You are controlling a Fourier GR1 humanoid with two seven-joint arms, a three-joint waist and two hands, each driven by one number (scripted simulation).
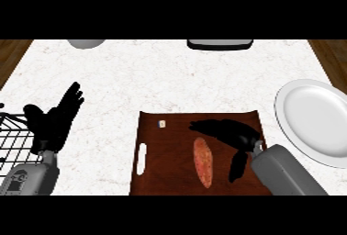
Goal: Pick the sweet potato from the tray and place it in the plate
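On the brown tray (169, 151), the sweet potato (203, 162) is seen lying flat. The right hand (227, 131) is held just above it, fingers spread, unclosed. The plate (315, 121) is at right; the left hand (54, 119) is open.

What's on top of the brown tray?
On the brown tray lies the sweet potato, plus a small pale bit near the far edge. The right hand hovers over the tray, hiding the part beneath it.
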